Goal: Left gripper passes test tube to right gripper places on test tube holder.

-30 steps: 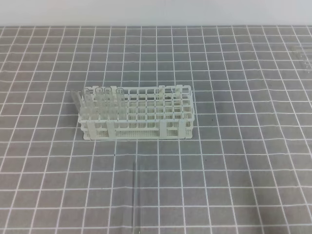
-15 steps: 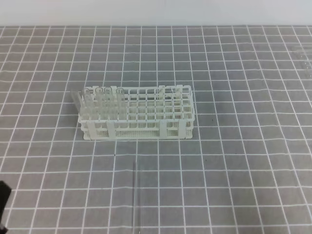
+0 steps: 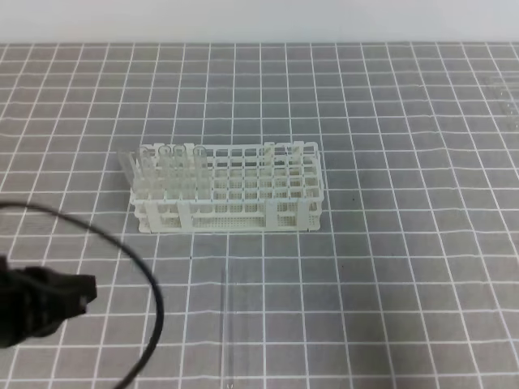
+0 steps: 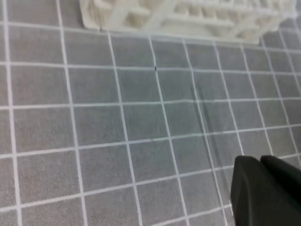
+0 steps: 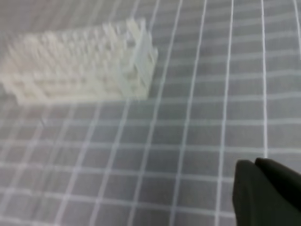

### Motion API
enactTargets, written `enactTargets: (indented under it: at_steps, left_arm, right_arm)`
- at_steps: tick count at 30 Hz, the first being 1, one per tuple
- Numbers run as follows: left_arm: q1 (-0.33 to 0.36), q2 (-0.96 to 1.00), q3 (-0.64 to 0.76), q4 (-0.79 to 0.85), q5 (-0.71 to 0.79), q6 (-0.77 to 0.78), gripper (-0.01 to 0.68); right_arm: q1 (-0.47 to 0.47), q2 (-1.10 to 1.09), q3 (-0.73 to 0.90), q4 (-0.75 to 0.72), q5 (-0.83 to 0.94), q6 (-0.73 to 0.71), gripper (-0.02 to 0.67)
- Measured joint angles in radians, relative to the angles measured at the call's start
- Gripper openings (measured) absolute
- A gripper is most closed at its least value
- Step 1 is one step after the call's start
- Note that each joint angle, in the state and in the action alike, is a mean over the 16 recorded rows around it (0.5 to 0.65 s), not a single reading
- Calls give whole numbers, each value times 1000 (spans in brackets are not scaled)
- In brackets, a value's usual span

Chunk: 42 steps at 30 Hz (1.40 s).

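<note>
Jaws of both grippers: cannot tell whether apart or together; each wrist view shows only a dark finger mass at the lower right corner, and neither holds anything visible.

Far left, exterior high view: left gripper [image 3: 81, 290] enters at the lower left edge, black, blurred, with a black cable [image 3: 138, 259] arcing over and down beside it. It sits above the grey gridded mat [image 3: 405, 243], well apart from the rack.

Centre-left: test tube holder [image 3: 235, 203], white lattice, upright on the mat. Several clear tubes [image 3: 166, 170] stand in its leftmost holes, one leaning outward at the left end.

Centre, nearer the camera: test tube [image 3: 225, 324] lies flat on the mat, roughly pointing toward the rack, faint; also seen in the left wrist view as a pale streak.

Right gripper [image 5: 265, 193] shows only in its own wrist view, rack to its upper left.
</note>
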Motion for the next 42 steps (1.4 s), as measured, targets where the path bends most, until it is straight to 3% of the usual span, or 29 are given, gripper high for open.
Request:
enactTargets:
  at_steps: [4,11,20,28,35,42]
  left_arm:
    - [-42,139,-81,21,33,5,0]
    - [-189,372,-205,89,6,-78,0]
    - [-440,650,-400,315,80,-360,0]
    - [-604,789,-539,509,200,-564,1]
    - [-666,826,-581,583,215,-610,8]
    - [-676,834,-582,602,194,-639,27]
  right_arm:
    - [0,56,-34,-45,49,0,-1]
    - [0,108,-46,-84,77,1,-1]
    - [0,119,-46,-95,83,1,-1]
    - [0,119,-46,-85,87,1,-1]
    - [0,119,-46,-80,90,1,-1]
    - [0,119,-46,-79,91,1,-1]
